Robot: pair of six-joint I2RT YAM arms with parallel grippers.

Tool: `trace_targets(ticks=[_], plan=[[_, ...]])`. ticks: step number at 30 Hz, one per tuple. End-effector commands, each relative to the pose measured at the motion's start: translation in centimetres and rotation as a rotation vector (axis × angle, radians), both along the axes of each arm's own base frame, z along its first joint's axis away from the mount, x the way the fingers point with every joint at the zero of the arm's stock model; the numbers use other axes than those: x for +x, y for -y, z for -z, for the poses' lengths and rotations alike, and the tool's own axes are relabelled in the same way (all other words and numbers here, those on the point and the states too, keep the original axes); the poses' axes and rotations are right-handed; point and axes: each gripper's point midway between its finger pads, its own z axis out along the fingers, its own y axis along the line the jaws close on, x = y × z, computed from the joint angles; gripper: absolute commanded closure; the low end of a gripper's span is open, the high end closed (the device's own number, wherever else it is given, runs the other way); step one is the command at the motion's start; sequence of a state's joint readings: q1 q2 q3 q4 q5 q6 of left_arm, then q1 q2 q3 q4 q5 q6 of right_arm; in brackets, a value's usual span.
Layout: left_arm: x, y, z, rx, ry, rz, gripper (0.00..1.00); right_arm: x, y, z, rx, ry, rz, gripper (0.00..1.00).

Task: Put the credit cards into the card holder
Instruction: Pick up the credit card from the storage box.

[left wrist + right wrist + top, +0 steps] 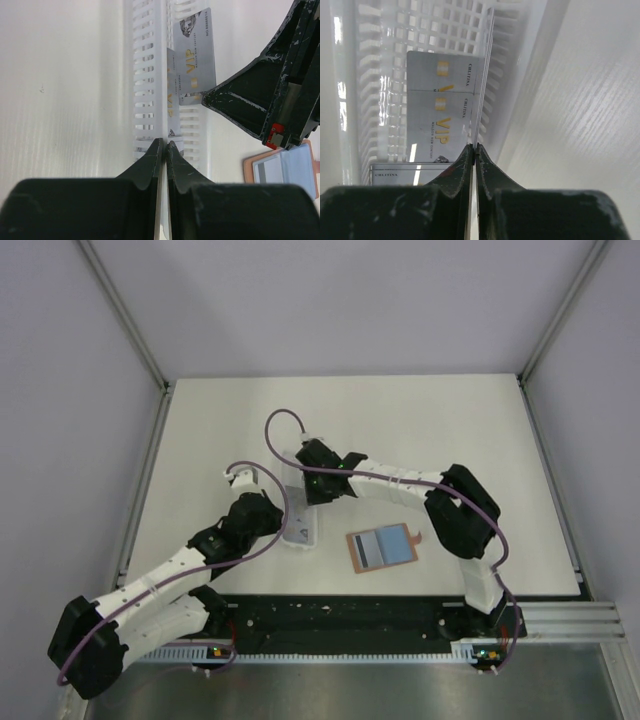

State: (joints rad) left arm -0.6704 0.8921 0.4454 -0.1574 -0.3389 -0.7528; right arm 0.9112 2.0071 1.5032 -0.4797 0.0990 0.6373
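The card holder [383,548] lies open and flat on the table, orange-brown rim up, pale inside showing; the left wrist view catches it too [287,170]. Silvery credit cards [442,120] marked VIP lie in a white slotted tray [300,530]. My right gripper [476,146] reaches into the tray and is shut on the edge of one credit card [483,80], seen edge-on. My left gripper [165,142] is shut on the tray's slotted wall [145,75] partway along its length. In the left wrist view, the held credit card [196,65] stands in the right gripper's black fingers [240,107].
The tray sits mid-table, just left of the card holder. Both arms [400,485] meet over it from either side. A raised metal frame [150,480] borders the white table at the left, right and front.
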Motion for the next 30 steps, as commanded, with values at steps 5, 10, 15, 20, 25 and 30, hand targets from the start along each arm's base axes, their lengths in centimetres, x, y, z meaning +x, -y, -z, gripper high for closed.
trace_targets(ticks=[5,10,15,20,25,30], plan=[[0.6,-0.2,-0.4,-0.021,0.049,-0.028,0.99,1.0,-0.5,-6.7,0.253,0.16,-0.016,1.0],[0.8,-0.3,0.3,-0.017,0.038,-0.045,0.71,0.7,2.5,-10.5,0.439,0.207,0.004,1.0],[0.6,-0.2,1.1,-0.015,0.01,-0.044,0.54,-1.3,4.7,-14.9,0.659,0.266,-0.114,1.0],[0.3,-0.6,0.3,-0.028,0.023,-0.053,0.44,-5.2,6.0,-18.6,0.761,0.364,-0.294,1.0],[0.2,-1.0,-2.3,-0.064,0.094,-0.052,0.4,-6.2,7.6,-20.4,0.804,0.417,-0.276,1.0],[0.3,-1.0,-3.3,-0.065,0.109,-0.049,0.4,-5.4,6.9,-17.8,0.777,0.358,-0.261,1.0]])
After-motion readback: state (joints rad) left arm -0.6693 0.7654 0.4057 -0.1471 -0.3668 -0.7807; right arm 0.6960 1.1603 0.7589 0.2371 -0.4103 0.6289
